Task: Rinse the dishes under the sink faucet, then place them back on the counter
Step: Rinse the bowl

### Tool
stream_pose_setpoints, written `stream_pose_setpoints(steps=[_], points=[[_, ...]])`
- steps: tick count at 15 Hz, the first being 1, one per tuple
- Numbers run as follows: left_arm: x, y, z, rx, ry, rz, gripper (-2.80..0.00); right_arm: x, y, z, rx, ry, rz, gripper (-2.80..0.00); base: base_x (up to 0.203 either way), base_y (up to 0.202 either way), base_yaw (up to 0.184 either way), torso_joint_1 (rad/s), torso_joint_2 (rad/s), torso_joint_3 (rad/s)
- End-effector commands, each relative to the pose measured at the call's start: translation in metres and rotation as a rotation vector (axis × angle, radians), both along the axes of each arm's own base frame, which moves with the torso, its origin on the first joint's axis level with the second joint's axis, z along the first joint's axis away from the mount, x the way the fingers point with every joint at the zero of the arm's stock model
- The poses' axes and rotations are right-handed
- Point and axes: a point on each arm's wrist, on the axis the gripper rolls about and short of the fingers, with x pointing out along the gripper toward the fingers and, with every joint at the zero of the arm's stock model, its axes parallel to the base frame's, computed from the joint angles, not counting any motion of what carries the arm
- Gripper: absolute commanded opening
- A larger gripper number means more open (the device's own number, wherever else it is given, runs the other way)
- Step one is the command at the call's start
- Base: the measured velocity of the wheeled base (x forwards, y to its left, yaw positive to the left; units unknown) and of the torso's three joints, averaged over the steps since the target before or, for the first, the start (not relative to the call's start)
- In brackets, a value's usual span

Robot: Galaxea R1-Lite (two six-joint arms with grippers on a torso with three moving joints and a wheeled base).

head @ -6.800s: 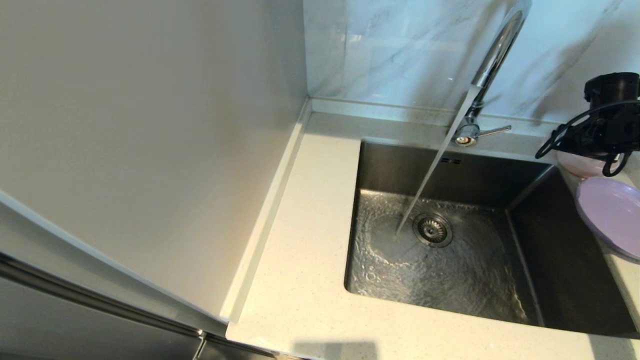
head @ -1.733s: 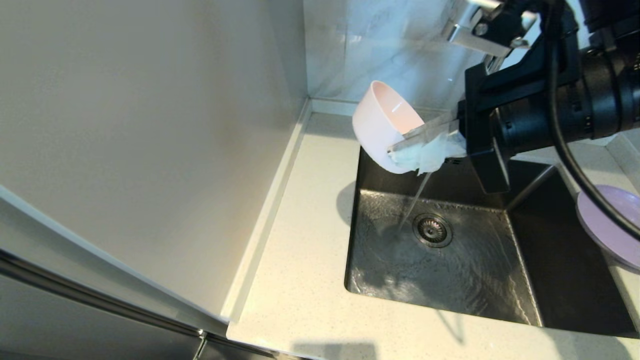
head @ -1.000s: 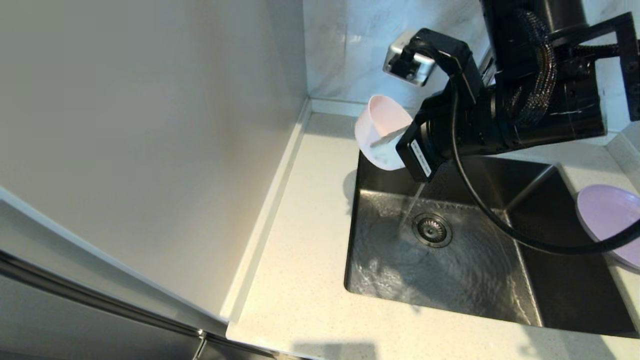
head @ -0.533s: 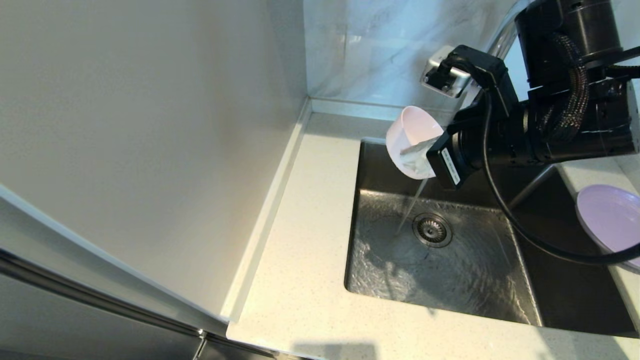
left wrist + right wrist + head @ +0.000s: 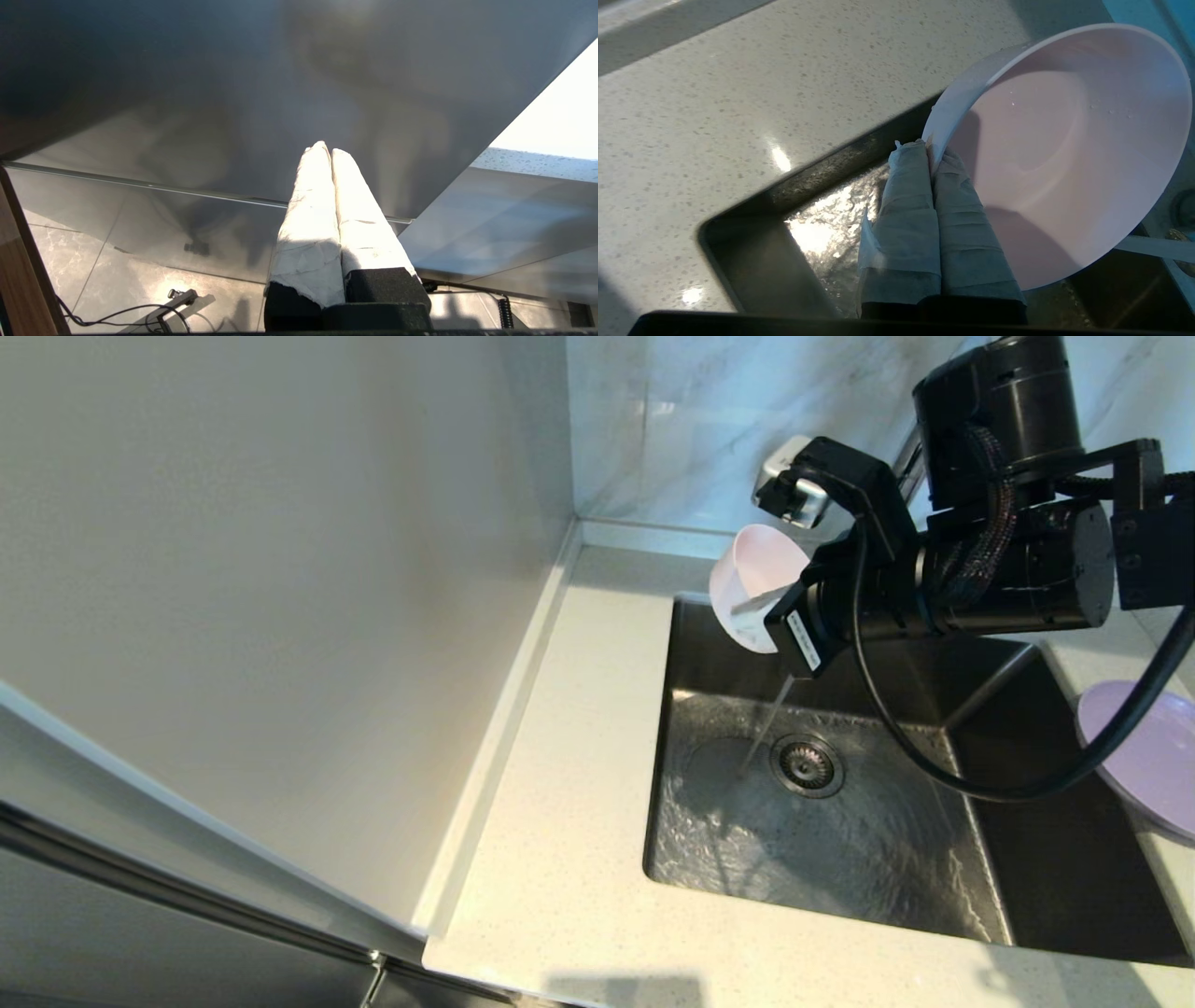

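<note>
Cream-white and finely speckled, the stone counter (image 5: 560, 859) runs along the left side of the head view beside a plain pale wall panel (image 5: 280, 569), its low raised back edge meeting the marble-veined wall tiles (image 5: 672, 420) behind. Set into it is the brushed stainless-steel sink (image 5: 709, 644), whose wet floor ripples around the round strainer drain (image 5: 808, 765). A thin stream of water (image 5: 767, 728) falls to the floor just left of that drain. Above the sink's back left corner hangs the small pale pink bowl (image 5: 752, 581), tipped on its side with its open mouth facing up and toward the arm; in the right wrist view its inside (image 5: 1069, 154) carries a few droplets. The right gripper (image 5: 931, 154) is clenched on the bowl's rim, one tape-wrapped finger (image 5: 913, 205) outside the wall and the other inside. The black right arm (image 5: 990, 579) reaches in level from the right above the sink, a thick cable looping under it, and it hides most of the chrome faucet (image 5: 910, 453), of which only a short stretch shows behind it. At the far right the lilac-purple plate (image 5: 1153, 756) lies on the counter at the sink's right rim, part of it beyond the frame. The left gripper (image 5: 331, 156) appears only in its own wrist view, parked away from the sink beneath a grey panel, its two wrapped fingers (image 5: 310, 224) pressed together with nothing between them.
</note>
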Motion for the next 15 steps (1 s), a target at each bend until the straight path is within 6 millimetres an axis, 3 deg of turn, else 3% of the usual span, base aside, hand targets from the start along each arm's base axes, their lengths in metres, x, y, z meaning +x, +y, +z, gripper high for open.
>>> stream_pose_setpoints(steps=[1,11,15], points=[[0.0,0.0,0.0,0.0,0.0,0.0,-2.8,0.01,-0.003,-0.009,-0.022,0.016,-0.032,-2.8,0.0,0.0,0.0,0.0,0.0,0.0],[0.0,0.0,0.0,0.0,0.0,0.001,-2.8,0.027,-0.037,-0.021,-0.047,0.055,-0.139,-2.8,0.0,0.0,0.0,0.0,0.0,0.0],[0.0,0.0,0.0,0.0,0.0,-0.001,-2.8,0.035,-0.068,-0.019,-0.063,0.043,-0.21,-2.8,0.0,0.0,0.0,0.0,0.0,0.0]])
